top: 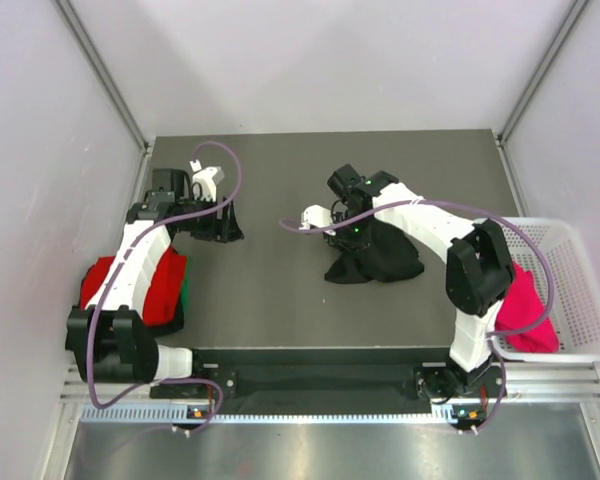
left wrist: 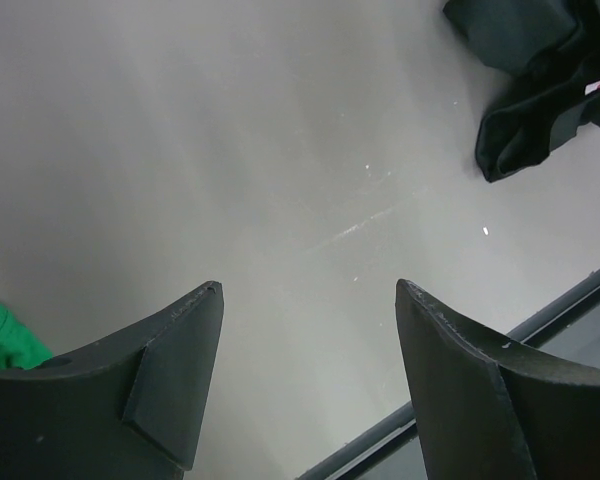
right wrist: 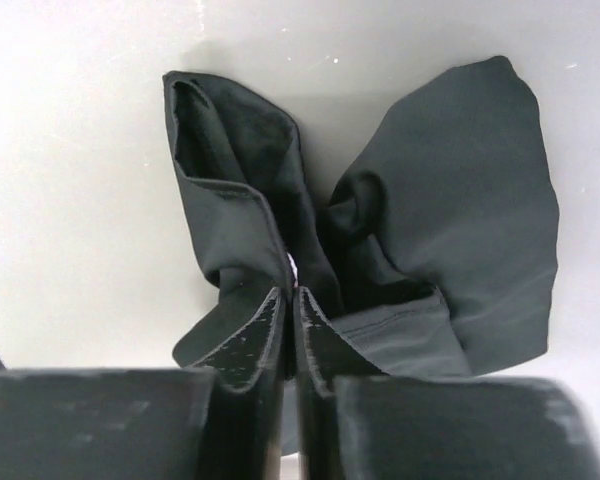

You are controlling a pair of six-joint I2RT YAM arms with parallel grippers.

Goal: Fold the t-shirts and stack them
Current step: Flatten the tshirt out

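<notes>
Black cloth is pinched between the two fingers of the right hand (right wrist: 288, 300), which stand pressed almost together with only a thin fold of the black t-shirt (right wrist: 460, 200) between their tips. In the right wrist view the cloth fans out from that pinch in two lobes. On one side is a narrow folded piece with a hemmed edge, and on the other a broader, smooth sheet. A tiny fleck of white shows just above the fingertips, too small to tell what it is. The rest of the shirt lies crumpled on the grey tabletop (right wrist: 70, 200).

From above, the right hand (top: 352, 240) sits at the upper left edge of the black t-shirt (top: 380, 260), which lies as a bunched heap a little right of the middle of the tabletop (top: 280, 300).

The left hand (left wrist: 310, 290) is spread wide, with bare tabletop and nothing else between its dark fingers (left wrist: 180, 370). In its own view the black t-shirt (left wrist: 530, 110) lies well apart at the upper right. A bit of the green t-shirt (left wrist: 0, 335) peeks in at the left edge. Seen from above, the left hand (top: 220, 222) is over the left part of the tabletop.

At the left edge, under the left arm, lies the red t-shirt (top: 165, 285), with the green t-shirt (top: 183, 300) showing along its right side. On the right, beyond the tabletop, the magenta-pink t-shirt (top: 525, 305) lies in the left part of a white mesh basket (top: 585, 300).
</notes>
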